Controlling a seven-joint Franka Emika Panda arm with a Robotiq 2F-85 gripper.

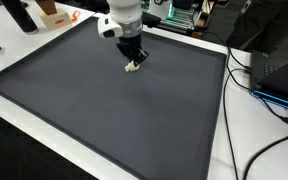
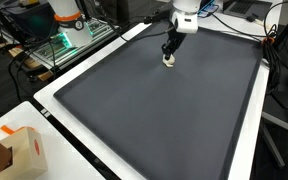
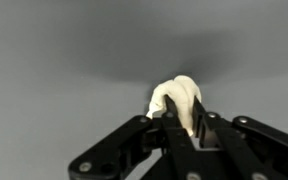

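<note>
1. White lump (image 3: 179, 98): a small, soft-looking, cream-white piece. It sits over the far part of the dark grey mat (image 1: 104, 110), well in from every edge of the mat, and shows in both exterior views (image 2: 169, 63).
2. Whether the lump rests on the mat or hangs just above it cannot be told; its underside is very near the surface.
3. The gripper (image 3: 187, 122) points straight down at the mat. Its black fingers (image 3: 169, 128) are drawn narrow and pinch the lump between them, and the top of the lump bulges out past the tips in the wrist view.
4. The white wrist of the arm (image 1: 122, 15) rises above the mat's far part.
5. The mat lies on a white table (image 2: 246, 150), whose border shows around the mat.
6. Black cables (image 1: 252, 75) trail across the table just off one side edge of the mat.
7. A cardboard box (image 2: 22, 152) stands beyond a near corner of the mat, well apart from the lump.
</note>
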